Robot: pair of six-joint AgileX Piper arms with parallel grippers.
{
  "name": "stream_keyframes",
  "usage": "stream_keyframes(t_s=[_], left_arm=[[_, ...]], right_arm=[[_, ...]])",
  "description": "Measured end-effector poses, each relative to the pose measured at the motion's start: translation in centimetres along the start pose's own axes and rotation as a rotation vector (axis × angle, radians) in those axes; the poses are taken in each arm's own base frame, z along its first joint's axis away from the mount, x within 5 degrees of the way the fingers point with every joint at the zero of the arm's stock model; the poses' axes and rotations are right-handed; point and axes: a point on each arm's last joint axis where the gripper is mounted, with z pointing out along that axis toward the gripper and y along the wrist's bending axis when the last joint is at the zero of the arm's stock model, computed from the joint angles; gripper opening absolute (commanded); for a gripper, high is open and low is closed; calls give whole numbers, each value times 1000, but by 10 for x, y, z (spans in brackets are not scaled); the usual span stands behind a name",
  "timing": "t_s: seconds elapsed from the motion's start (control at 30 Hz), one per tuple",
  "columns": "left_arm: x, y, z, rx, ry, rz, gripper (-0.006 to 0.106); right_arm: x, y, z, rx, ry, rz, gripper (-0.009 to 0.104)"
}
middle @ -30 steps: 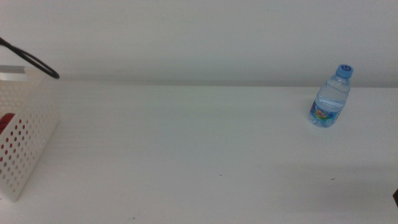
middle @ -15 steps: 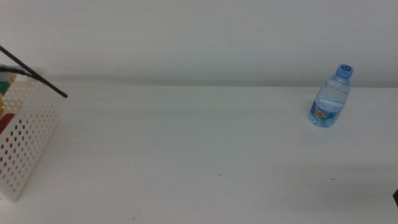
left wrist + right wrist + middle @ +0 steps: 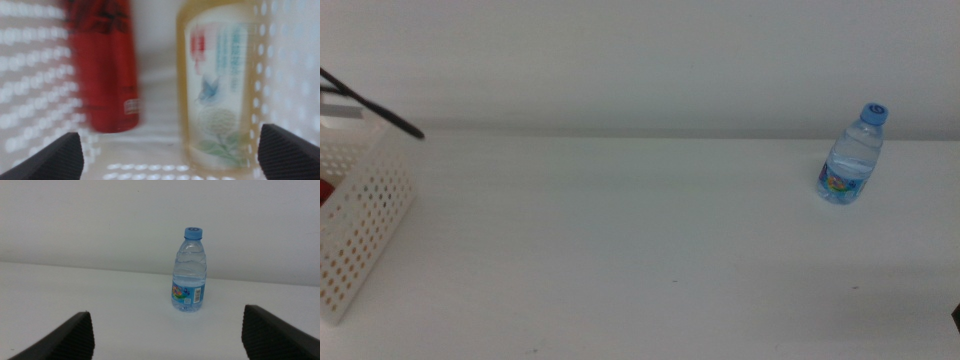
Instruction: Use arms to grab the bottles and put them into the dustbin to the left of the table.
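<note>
The left claw [image 3: 165, 155] is spread wide and empty, poised over the inside of the white perforated plastic dustbin [image 3: 30, 80]. Directly ahead of its jaws, on the bin floor, the slim red can [image 3: 102, 65] and the orange juice bottle with the pale flowered label [image 3: 217, 85] lie side by side, apparently just apart, though the blur leaves that uncertain. In the middle view only a thin black cable [image 3: 370, 103] of that arm is seen above the bin's rim.

The right claw [image 3: 167, 340] is also open and empty, low over the wide white worktop [image 3: 620, 230]. The small clear plastic water bottle with the blue cap [image 3: 190, 270] stands upright straight ahead of it, centred between the jaws but well beyond their tips.

One bottle is judged left to collect. A straight, level advance is called for, with the jaws kept wide until the body sits fully between them. The grip is best taken at the labelled lower half. The bottle looks light and thin-walled, easily tipped by an early touch.
</note>
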Motion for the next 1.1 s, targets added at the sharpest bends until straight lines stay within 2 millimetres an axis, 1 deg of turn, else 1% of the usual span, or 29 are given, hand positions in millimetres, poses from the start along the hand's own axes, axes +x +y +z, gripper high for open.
stream_keyframes(t_s=[0.07,0.13,0.17,0.23,0.27,0.37,0.43,0.53,0.6,0.67,0.7,0.77,0.83,0.93,1.1], left_arm=[[1,-1,-24,-42,-63,-14,94],[4,-7,-54,-91,-141,-11,94],[5,-12,-67,-107,-177,-3,94],[11,-29,-97,-120,-265,19,94],[13,-36,-108,-118,-305,22,94],[25,-68,-144,-59,-444,38,94],[38,-94,-169,4,-547,74,94],[68,-139,-200,87,-668,168,94],[92,-167,-211,135,-713,238,94],[118,-192,-219,187,-743,312,94],[133,-200,-221,214,-754,331,94],[158,-210,-219,261,-762,356,94],[177,-214,-210,285,-753,383,94],[191,-215,-193,295,-784,395,94],[204,-213,-172,304,-866,378,94]], right_arm=[[0,0,0,0,0,0,79],[0,0,0,0,0,0,79],[0,0,0,0,0,0,79],[0,0,0,0,0,0,79],[0,0,0,0,0,0,79],[0,0,0,0,0,0,79],[0,0,0,0,0,0,79],[0,0,0,0,0,0,79],[0,0,0,0,0,0,79],[0,0,0,0,0,0,79],[0,0,0,0,0,0,79],[0,0,0,0,0,0,79],[0,0,0,0,0,0,79],[0,0,0,0,0,0,79],[0,0,0,0,0,0,79]])
